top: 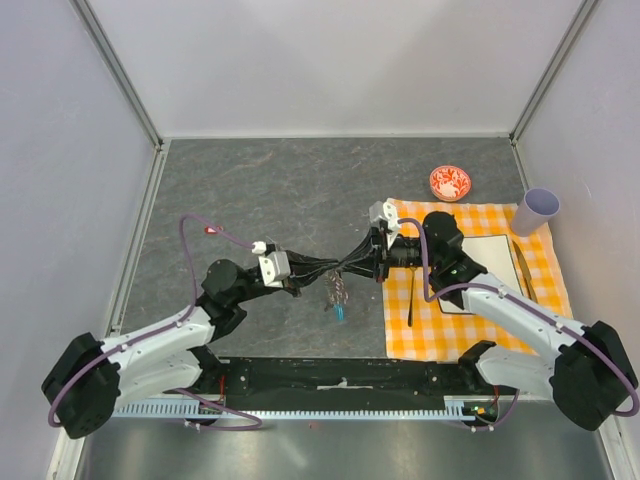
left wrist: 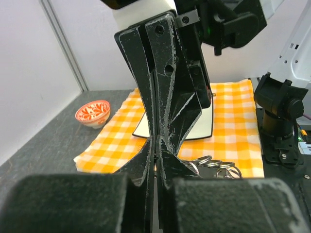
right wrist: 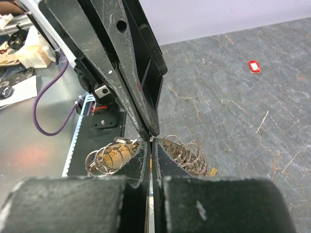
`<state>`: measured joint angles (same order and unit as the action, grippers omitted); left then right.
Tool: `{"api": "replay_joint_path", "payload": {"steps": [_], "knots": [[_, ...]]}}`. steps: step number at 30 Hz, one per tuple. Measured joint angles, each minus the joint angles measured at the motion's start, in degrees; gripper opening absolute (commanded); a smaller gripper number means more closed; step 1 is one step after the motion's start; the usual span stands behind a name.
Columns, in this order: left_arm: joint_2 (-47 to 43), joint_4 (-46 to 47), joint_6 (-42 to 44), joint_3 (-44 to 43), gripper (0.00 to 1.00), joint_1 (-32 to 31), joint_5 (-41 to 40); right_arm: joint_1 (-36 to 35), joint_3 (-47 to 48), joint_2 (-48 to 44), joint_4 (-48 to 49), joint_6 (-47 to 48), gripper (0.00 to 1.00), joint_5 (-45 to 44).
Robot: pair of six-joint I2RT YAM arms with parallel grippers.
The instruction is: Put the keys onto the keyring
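The keyring (top: 337, 290) is a loop of grey metal rings with a cyan piece (top: 340, 312). It hangs above the grey table where my two grippers meet tip to tip. My left gripper (top: 334, 261) is shut, its tips (left wrist: 155, 143) pinching at the ring loop, whose rings (left wrist: 216, 165) show just to the right. My right gripper (top: 364, 261) is shut too, its tips (right wrist: 149, 143) against the left gripper's fingers, with rings (right wrist: 189, 153) fanned out on both sides. I cannot make out any single key among the rings.
An orange checked cloth (top: 500, 330) at the right carries a white board (top: 485, 262) and a black fork (top: 410, 295). A red-and-white bowl (top: 450, 183) and a pale cup (top: 538, 210) stand behind it. A small red tag (right wrist: 253, 66) lies on the table at the left.
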<state>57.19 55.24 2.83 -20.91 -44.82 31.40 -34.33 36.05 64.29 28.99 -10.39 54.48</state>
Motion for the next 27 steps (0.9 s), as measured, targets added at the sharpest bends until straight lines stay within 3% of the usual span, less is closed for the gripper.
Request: {"api": "replay_joint_path", "payload": {"steps": [1, 4, 9, 15, 22, 27], "knots": [[-0.92, -1.95, 0.11, -0.07, 0.21, 0.00, -0.31, -0.28, 0.98, -0.20, -2.84, 1.49, 0.00, -0.35], [-5.49, -9.84, 0.74, -1.51, 0.31, -0.02, -2.29, -1.20, 4.94, -0.61, -13.57, 6.73, 0.00, -2.67], [-12.31, -29.18, 3.61, -9.64, 0.38, 0.57, -4.98, -3.76, 13.25, -0.52, -30.86, 16.79, 0.00, -8.98], [-11.87, -49.13, 8.83, -18.18, 0.43, 1.33, -4.52, -7.69, 22.84, 0.98, -46.90, 26.77, 0.00, -14.32], [-6.91, -58.93, 12.76, -21.57, 0.46, 1.38, 1.86, -10.03, 28.70, 2.93, -57.72, 33.33, 0.00, -17.86], [-4.96, -61.07, 14.69, -24.44, 0.45, 1.42, 5.86, -11.37, 30.14, 3.21, -61.16, 35.76, 0.00, -19.32]]}}
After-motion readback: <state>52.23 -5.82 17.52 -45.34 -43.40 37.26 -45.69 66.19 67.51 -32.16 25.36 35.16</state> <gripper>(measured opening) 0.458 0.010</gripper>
